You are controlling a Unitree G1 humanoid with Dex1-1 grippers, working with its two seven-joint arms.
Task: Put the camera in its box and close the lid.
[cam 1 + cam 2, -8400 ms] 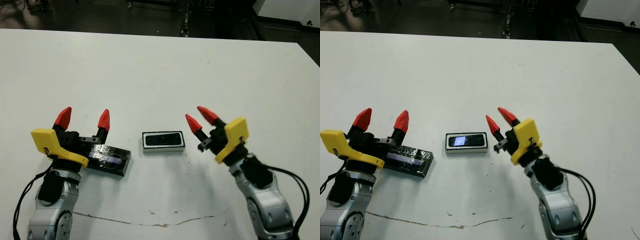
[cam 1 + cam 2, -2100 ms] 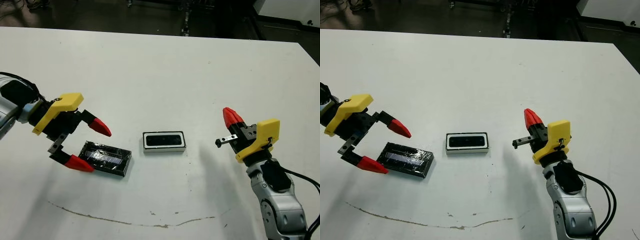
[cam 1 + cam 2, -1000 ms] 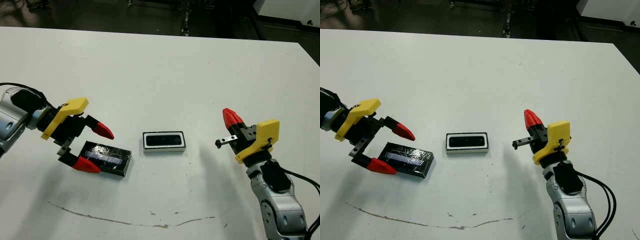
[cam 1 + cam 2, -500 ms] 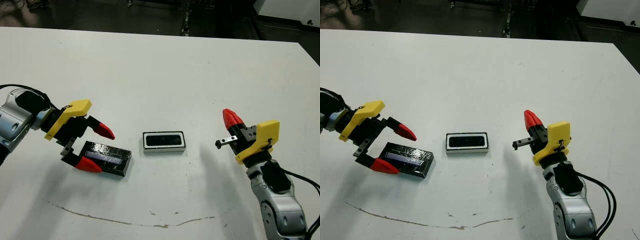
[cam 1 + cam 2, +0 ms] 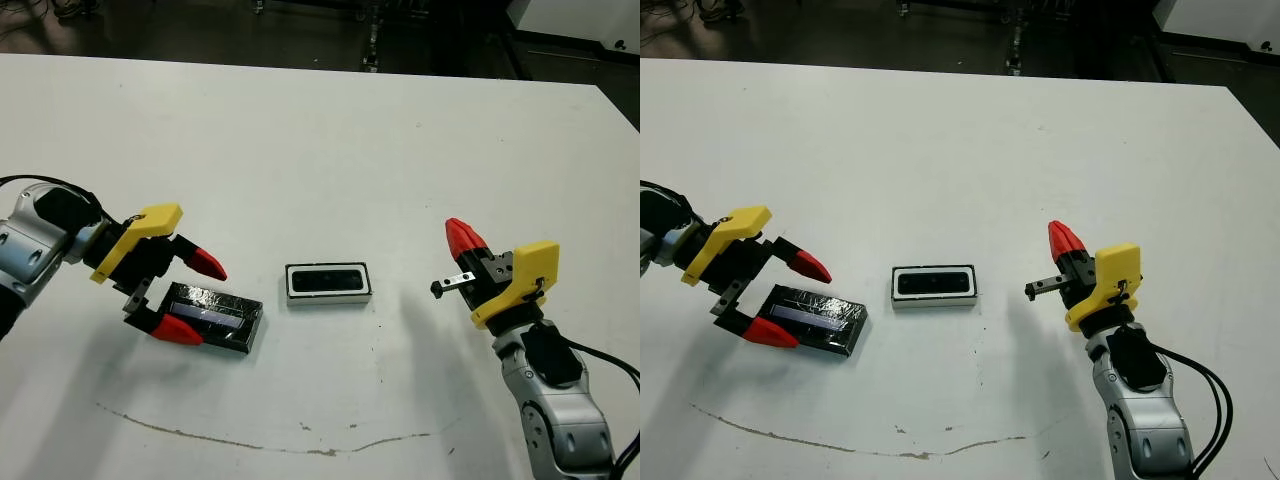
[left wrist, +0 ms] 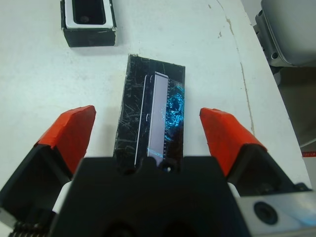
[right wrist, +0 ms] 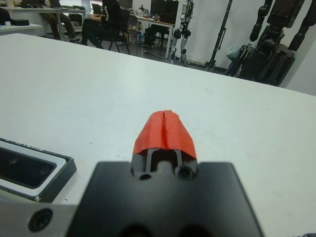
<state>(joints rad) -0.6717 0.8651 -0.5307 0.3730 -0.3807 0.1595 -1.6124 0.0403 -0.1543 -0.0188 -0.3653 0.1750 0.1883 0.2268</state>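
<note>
I've dropped my left gripper [image 5: 184, 298] closer, fingers apart straddling the lid [image 5: 212, 318] for pickup; right gripper [image 5: 460, 238] idle, fingers together, camera [image 5: 326, 279] already boxed.

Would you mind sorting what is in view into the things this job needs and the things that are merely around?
Needed for the job:
lid, flat on the table between the open left gripper
box, with the camera inside

Merely around:
right gripper, shut, holding nothing
table
seated people beyond the table
</note>
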